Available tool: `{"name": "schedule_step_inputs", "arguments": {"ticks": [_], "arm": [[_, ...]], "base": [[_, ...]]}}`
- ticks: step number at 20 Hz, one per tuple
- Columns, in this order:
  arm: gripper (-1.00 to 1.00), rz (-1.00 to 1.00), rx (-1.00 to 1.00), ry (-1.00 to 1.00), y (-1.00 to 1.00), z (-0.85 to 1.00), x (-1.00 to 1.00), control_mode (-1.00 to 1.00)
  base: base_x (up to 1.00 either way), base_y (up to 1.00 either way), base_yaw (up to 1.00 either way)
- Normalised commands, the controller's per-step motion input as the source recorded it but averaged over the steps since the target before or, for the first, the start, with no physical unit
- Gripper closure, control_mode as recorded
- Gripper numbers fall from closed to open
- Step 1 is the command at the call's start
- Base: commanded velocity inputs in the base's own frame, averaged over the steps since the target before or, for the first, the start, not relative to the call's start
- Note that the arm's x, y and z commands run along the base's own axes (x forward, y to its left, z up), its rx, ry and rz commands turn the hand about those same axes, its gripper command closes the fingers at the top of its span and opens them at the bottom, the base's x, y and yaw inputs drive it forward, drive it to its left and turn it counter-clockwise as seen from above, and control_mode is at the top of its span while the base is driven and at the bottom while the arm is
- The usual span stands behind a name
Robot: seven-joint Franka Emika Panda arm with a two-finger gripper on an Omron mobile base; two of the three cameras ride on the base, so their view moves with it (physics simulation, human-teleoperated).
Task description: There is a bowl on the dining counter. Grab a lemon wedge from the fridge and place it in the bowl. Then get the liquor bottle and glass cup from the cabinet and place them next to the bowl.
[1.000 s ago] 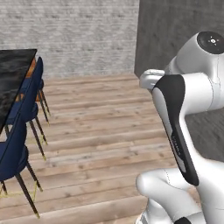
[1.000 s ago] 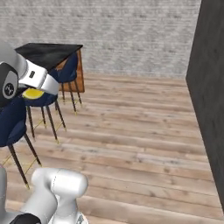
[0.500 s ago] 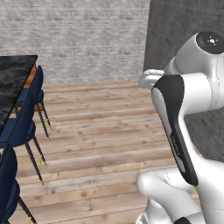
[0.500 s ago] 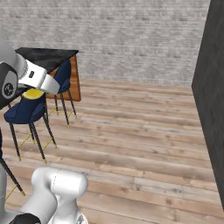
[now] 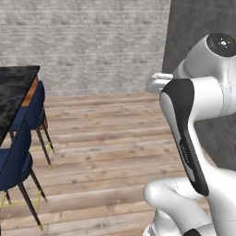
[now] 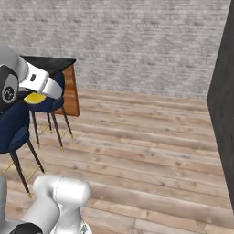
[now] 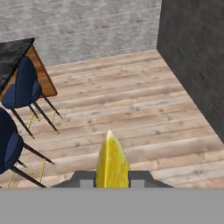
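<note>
My gripper [image 7: 112, 180] is shut on the lemon wedge [image 7: 112, 158], a bright yellow slice standing upright between the two dark fingertips [image 7: 87, 180]. From the right base view the lemon wedge [image 6: 34, 97] peeks out under the white hand at the far left, held high in front of the dining counter [image 6: 51, 65]. That glossy black counter [image 5: 14, 99] with brown wood sides lies to the left, its end [image 7: 15, 52] some way ahead of the hand. The bowl, fridge, cabinet, liquor bottle and glass cup are out of view.
Blue chairs [image 5: 18, 159] [image 6: 20, 123] [image 7: 22, 87] with thin dark legs stand along the counter's side. A dark grey wall [image 7: 192, 57] [image 6: 224, 114] rises on the right, and a pale brick wall [image 5: 92, 41] closes the back. Bare wooden floor [image 7: 131, 105] lies between.
The whole picture has shifted, so the base has moved: counter and chairs now sit lower in the left base view. The arm keeps its pose, wedge still gripped.
</note>
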Motion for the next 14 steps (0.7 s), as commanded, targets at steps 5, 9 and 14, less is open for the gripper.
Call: {"name": "schedule_step_inputs", "arguments": {"ticks": [5, 9, 14], "arm": [[1.00, 0.00, 0.00, 0.00, 0.00, 0.00, 0.00, 1.00], [1.00, 0.00, 0.00, 0.00, 0.00, 0.00, 0.00, 1.00], [1.00, 0.00, 0.00, 0.00, 0.00, 0.00, 0.00, 1.00]], "base": [[1.00, -0.22, 0.07], [1.00, -0.20, 0.07], [1.00, -0.20, 0.07]]}}
